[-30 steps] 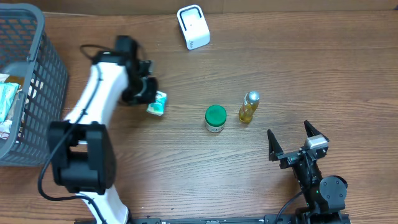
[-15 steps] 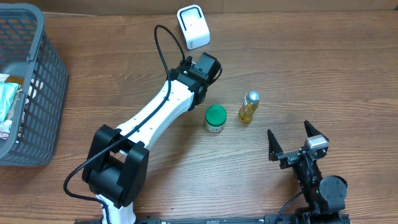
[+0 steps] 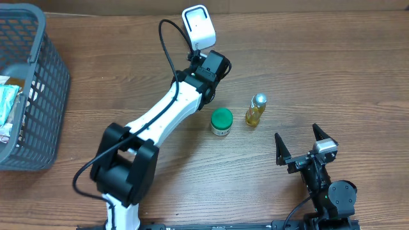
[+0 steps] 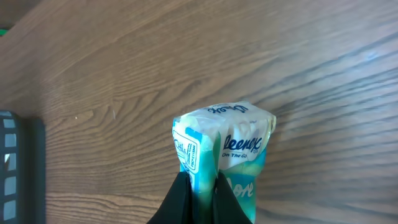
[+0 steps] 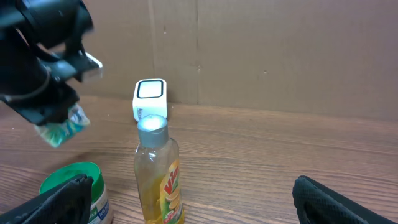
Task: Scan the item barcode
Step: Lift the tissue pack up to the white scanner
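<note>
My left gripper (image 4: 199, 182) is shut on a teal and white Kleenex tissue pack (image 4: 225, 142), pinching its lower end above the wood table. A white printed label (image 4: 186, 149) shows on the pack's left edge. From overhead the left gripper (image 3: 211, 66) hangs just in front of the white scanner (image 3: 199, 25), and the pack is hidden under it. The right wrist view has the pack (image 5: 62, 127) dangling under the left gripper (image 5: 65, 109), left of the scanner (image 5: 150, 98). My right gripper (image 3: 297, 135) rests open at the front right, with nothing between its fingers (image 5: 62, 199).
A green-lidded jar (image 3: 222, 120) and a small bottle of yellow liquid (image 3: 255, 110) stand mid-table, between the two arms. A grey mesh basket (image 3: 35, 83) holding packets sits at the far left. A cardboard wall (image 5: 280, 50) backs the table.
The left arm has swung from near the basket across to the right and up to the scanner, carrying the tissue pack. The right arm has not moved.
</note>
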`<move>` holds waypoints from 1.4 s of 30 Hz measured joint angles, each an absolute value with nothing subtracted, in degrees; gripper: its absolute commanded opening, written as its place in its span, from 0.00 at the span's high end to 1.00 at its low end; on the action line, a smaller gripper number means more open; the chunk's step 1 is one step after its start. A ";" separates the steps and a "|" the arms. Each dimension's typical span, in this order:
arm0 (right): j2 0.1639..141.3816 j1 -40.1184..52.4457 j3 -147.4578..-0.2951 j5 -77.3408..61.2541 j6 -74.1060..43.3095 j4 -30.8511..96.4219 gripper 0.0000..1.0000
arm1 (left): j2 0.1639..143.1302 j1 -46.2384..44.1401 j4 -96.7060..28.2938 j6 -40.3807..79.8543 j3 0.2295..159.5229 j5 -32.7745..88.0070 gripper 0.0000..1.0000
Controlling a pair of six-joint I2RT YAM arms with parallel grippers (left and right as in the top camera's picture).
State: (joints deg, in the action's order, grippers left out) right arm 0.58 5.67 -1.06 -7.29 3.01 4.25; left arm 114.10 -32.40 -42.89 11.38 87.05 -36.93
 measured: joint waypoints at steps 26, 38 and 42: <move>0.58 5.67 -1.06 -7.29 3.01 4.27 0.00 | 120.92 -32.40 -44.31 9.91 87.05 -35.88 0.81; 0.58 5.65 -1.06 -7.29 3.01 4.27 0.00 | 120.92 -32.40 -45.17 10.79 87.05 -34.92 0.52; 0.58 5.67 -1.06 -7.29 3.03 4.27 0.00 | 120.92 -32.40 -45.52 12.05 87.05 -34.89 0.44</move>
State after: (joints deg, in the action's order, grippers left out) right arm 0.58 5.67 -1.06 -7.29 3.03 4.27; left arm 120.92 -32.40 -45.52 12.05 87.05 -34.89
